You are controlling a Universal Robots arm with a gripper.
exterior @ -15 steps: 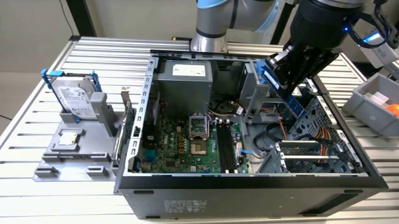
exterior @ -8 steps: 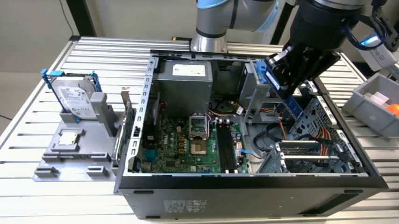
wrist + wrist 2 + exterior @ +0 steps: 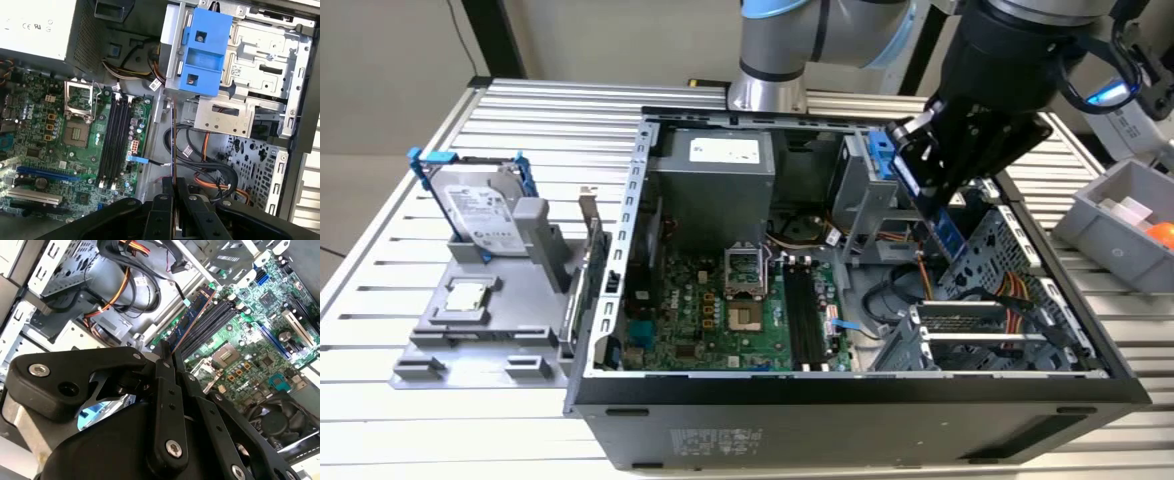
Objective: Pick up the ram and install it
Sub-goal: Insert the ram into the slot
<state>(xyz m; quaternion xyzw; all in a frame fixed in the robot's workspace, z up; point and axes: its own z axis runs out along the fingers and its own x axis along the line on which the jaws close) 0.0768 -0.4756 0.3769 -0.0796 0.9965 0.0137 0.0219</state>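
- Ram point(image 3: 192, 320): thin flat stick with a bluish face, clamped on edge between black metal gripper point(image 3: 167, 354) fingers, above the case interior.
- Case point(image 3: 854, 420): open steel box holding green motherboard point(image 3: 707, 320) and long black slots point(image 3: 803, 315).

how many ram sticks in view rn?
1. The long, thin, bluish-faced ram stick is clamped in the black gripper over the open dark computer case, toward the exterior view's right. The motherboard's long black slots look empty; others could be hidden.
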